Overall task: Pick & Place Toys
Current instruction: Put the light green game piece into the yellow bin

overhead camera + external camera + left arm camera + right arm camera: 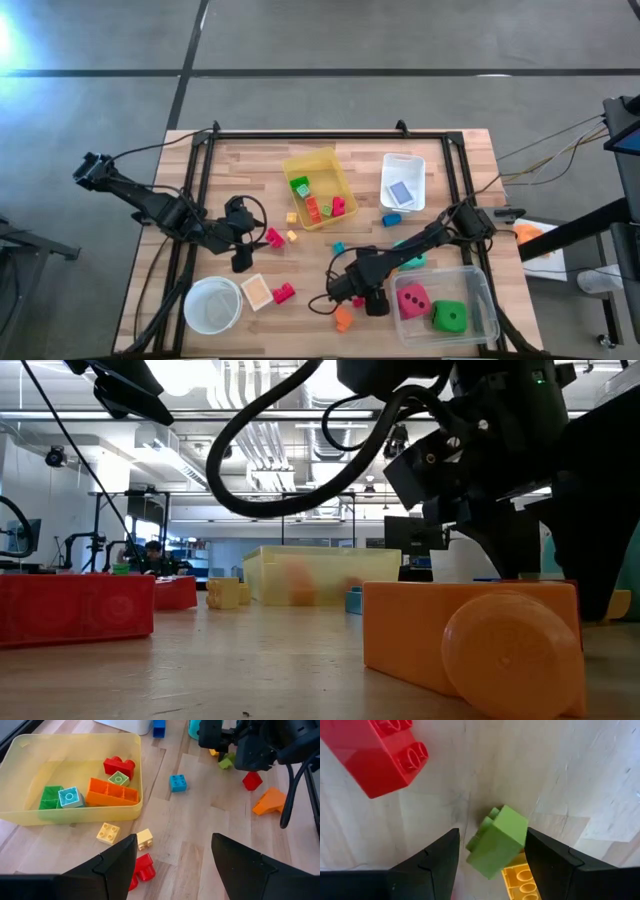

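Right end effector (490, 862), lower centre of the high view, low over the counter (460, 180); fingers spread, a light green block (497, 841) between them, contact uncertain. Red block (380, 750) upper left in its wrist view, yellow block (520, 879) under the green. Left end effector (172, 855), centre left in the high view, fingers spread, empty. Yellow bin (345, 185) holds several blocks.

Wood-plank surface (470, 150) with a black frame along its edges. Around the surface: grey floor (400, 40) crossed by dark seams, glare at one corner. Beyond the surface, in the low view: open hall, ceiling (260, 430) carrying white ducts and strip lights, monitors on stands, a seated person (153, 556) far behind.
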Available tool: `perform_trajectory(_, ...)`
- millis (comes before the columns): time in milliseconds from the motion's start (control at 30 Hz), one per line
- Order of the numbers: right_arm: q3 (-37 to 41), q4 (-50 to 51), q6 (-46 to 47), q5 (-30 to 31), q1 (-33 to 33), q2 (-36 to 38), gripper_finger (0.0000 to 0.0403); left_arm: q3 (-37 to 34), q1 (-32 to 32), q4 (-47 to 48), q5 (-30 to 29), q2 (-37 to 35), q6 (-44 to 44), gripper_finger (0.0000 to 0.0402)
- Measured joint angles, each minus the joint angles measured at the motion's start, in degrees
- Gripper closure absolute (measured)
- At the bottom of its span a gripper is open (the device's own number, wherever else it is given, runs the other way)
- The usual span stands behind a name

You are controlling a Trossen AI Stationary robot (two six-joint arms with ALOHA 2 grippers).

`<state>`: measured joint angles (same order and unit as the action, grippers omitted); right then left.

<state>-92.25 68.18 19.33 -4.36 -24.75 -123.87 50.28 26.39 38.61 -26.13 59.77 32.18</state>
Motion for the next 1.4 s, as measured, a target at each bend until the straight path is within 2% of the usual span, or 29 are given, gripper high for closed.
perform_trajectory(167,0.2,-0.5,0.0,0.0,0.0,0.0,0.0194,0.0,0.0,0.0,0.0,0.0,0.0,0.0144)
perform_trajectory(267,0.2,-0.9,0.0,0.0,0.0,0.0,0.0209,0.0,0.0,0.0,0.0,0.0,0.0,0.0144)
perform_trajectory(500,0.2,-1.0,-0.3,0.0,0.0,0.0,0.0318,0.0,0.0,0.0,0.0,0.0,0.0,0.0144)
perform_trajectory(967,-2.3,0.6,-0.2,-0.7,0.0,0.3,0.0318,0.0,0.0,0.0,-0.2,0.0,-0.2,0.0144)
perform_trajectory(1200,-11.0,6.3,-1.3,0.7,0.2,0.7,0.0318,0.0,0.0,0.0,-0.2,0.0,-0.2,0.0144)
perform_trajectory(1400,-22.5,12.8,-4.7,8.6,1.4,0.9,0.0318,0.0,0.0,0.0,-0.2,0.0,-0.3,0.0144)
